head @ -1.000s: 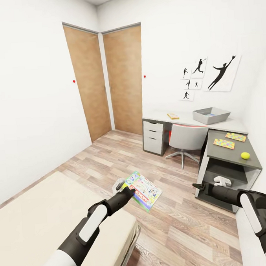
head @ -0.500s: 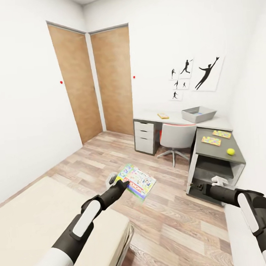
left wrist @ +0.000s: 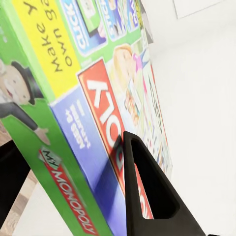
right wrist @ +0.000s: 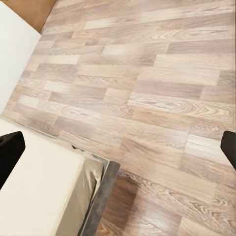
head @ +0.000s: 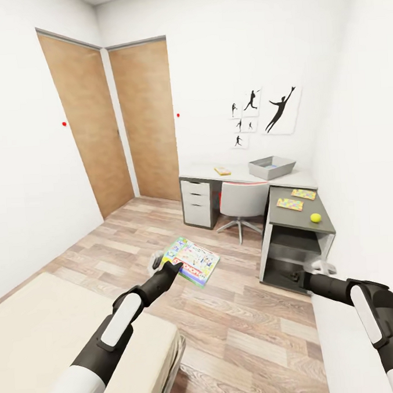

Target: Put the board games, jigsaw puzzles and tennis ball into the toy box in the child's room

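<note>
L gripper (head: pixel 173 269) is clamped on the Monopoly box (head: pixel 192 261), held out above the floor, prob. for carrying to the toy box (head: pixel 271 167) on the table (head: pixel 239 174). R gripper (head: pixel 297 276) is spread wide, holding nothing.

A green-edged MONOPOLY box (head: pixel 192 261) hangs tilted above the wood-plank floor; far right, the grey toy box (head: pixel 271 167) sits on the table (head: pixel 241 174), two jigsaw puzzles (head: pixel 296 199) and the tennis ball (head: pixel 316 217) nearer.
</note>
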Tool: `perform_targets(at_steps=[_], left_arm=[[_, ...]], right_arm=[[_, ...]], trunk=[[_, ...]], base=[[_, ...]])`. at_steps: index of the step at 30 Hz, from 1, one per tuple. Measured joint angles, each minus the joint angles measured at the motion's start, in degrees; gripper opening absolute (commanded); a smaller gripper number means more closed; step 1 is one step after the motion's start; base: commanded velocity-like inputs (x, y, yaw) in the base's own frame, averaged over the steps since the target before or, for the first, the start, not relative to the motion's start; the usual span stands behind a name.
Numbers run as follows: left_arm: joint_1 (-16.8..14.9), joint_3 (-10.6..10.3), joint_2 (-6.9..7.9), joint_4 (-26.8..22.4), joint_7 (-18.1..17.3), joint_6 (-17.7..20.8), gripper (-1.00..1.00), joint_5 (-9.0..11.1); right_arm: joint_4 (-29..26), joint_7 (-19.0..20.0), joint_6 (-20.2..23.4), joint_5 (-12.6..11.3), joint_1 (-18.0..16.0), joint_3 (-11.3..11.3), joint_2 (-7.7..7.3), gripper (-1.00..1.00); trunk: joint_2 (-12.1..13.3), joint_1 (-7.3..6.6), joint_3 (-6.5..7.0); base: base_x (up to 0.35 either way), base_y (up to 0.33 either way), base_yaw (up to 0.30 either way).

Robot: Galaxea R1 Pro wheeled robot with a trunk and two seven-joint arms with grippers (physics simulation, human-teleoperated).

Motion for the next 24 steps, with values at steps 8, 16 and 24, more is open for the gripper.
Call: perform_targets(at_steps=[8, 16, 24], left_arm=[[0.0, 0.1, 0.01, 0.0, 0.0, 0.0, -1.0, 0.0], [0.0, 0.0, 0.01, 0.0, 0.0, 0.0, -1.0, 0.0], [0.0, 0.0, 0.01, 0.0, -0.1, 0.0, -1.0, 0.0]], right_arm=[[0.0, 0.0, 0.0, 0.0, 0.0, 0.0, 0.01, 1.0], [-0.1, 0.0, 0.0, 0.0, 0.1, 0.0, 0.01, 1.0], [-0.1, 0.0, 0.0, 0.0, 0.1, 0.1, 0.01, 1.0]], trunk=[[0.0, 0.0, 0.0], [0.0, 0.0, 0.0], [0.0, 0.0, 0.0]], base=[[0.0, 0.0, -0.037], [0.0, 0.0, -0.029], [0.0, 0.0, -0.19]])
